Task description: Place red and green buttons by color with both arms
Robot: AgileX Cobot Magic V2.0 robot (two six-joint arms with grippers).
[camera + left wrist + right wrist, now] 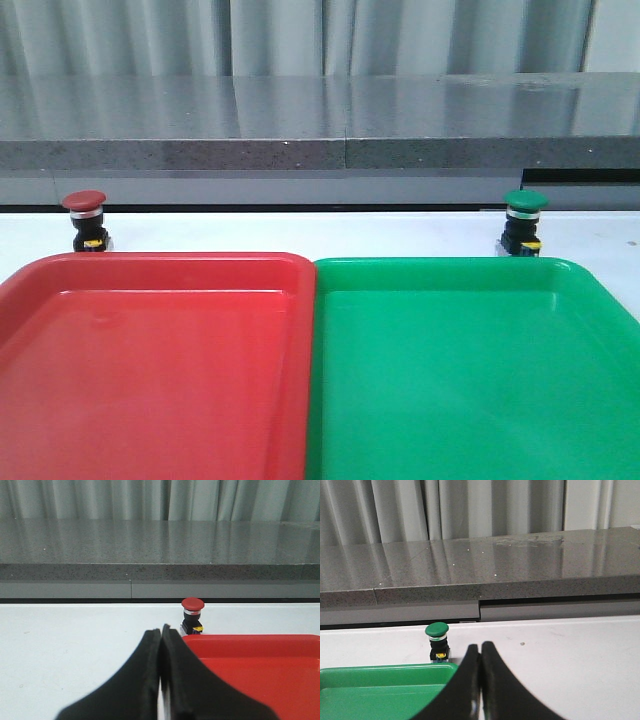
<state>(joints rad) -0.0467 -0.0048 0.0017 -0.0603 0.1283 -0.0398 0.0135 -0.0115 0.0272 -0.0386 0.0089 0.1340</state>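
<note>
With each end effector pinched closed and empty, left (160,680) and right (480,685), I'd spread both before reaching past the trays to straddle the red button (85,220) and green button (524,222) squarely.

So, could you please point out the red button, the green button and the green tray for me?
red button (84,201), front view, on its dark red cap.
green button (526,201), front view, on its green cap.
green tray (440,264), front view, on its far rim.
</note>
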